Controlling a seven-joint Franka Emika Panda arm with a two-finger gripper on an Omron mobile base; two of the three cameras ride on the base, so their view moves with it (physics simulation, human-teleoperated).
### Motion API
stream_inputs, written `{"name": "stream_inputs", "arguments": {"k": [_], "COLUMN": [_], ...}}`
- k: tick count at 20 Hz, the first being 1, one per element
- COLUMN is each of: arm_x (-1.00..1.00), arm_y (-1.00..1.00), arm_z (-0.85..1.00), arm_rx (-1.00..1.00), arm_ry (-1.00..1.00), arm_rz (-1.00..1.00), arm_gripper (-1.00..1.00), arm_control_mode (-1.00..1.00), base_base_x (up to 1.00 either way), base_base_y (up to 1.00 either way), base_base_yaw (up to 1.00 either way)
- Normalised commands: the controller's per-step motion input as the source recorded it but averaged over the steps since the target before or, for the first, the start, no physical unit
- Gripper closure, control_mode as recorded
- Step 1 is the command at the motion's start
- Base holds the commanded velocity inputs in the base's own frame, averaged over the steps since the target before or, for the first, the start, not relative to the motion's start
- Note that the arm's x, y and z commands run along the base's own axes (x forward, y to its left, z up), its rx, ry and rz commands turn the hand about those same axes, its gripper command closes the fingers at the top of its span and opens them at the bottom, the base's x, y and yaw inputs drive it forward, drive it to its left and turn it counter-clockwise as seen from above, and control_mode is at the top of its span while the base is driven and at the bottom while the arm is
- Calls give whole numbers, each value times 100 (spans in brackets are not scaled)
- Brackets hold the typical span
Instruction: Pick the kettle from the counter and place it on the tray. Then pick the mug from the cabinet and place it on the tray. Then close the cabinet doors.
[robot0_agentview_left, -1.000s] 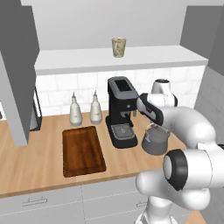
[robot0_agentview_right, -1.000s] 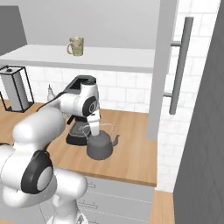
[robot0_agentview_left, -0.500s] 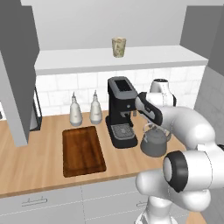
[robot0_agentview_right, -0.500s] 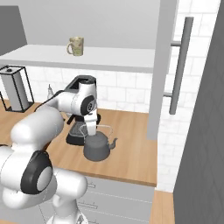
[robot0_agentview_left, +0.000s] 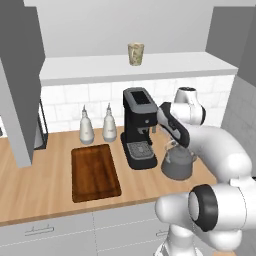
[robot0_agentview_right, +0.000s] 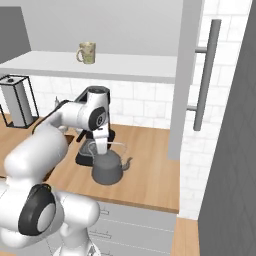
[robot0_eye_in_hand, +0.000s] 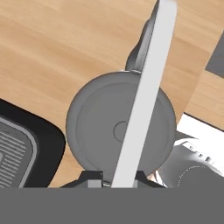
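Note:
The dark grey kettle (robot0_agentview_left: 177, 165) (robot0_agentview_right: 106, 170) is low over the counter (robot0_agentview_left: 40, 190), right of the coffee machine; I cannot tell whether it touches the wood. My gripper (robot0_agentview_left: 172, 145) (robot0_agentview_right: 102, 147) (robot0_eye_in_hand: 120, 181) is shut on its arched handle (robot0_eye_in_hand: 148, 78), straight above the lid. The dark brown tray (robot0_agentview_left: 95, 172) lies bare on the counter, left of the machine. On the white shelf of the cabinet stands the beige mug (robot0_agentview_left: 135, 53) (robot0_agentview_right: 86, 52). Both cabinet doors stand open: the left door (robot0_agentview_left: 20, 85) and the right door (robot0_agentview_right: 186, 75) with its bar handle.
A black coffee machine (robot0_agentview_left: 139, 127) stands between the tray and the kettle. Two white bottles (robot0_agentview_left: 86, 126) (robot0_agentview_left: 109, 124) sit by the tiled wall behind the tray. A metal rack (robot0_agentview_right: 17, 100) is at the far left. Pale drawers (robot0_agentview_left: 50, 232) run under the counter.
The kettle and my gripper have shifted a little to the left, toward the coffee machine. The mug, tray and doors have not moved.

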Motion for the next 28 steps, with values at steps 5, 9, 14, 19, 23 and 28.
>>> {"name": "stream_inputs", "arguments": {"k": [5,9,14,19,23,28], "arm_x": [-74,-50,-10,0,-1,-7], "arm_y": [16,38,43,56,74,66], "arm_z": [32,28,25,21,21,9], "arm_rx": [0,0,-1,-3,-11,-8], "arm_ry": [-15,-3,0,0,4,1], "arm_rz": [3,17,34,54,46,21], "arm_gripper": [100,100,100,100,100,100], "arm_control_mode": [-100,-100,-100,-100,-100,-100], "base_base_x": [0,0,0,0,0,0], "base_base_y": [0,0,0,0,0,0], "base_base_yaw": [0,0,0,0,0,0]}}
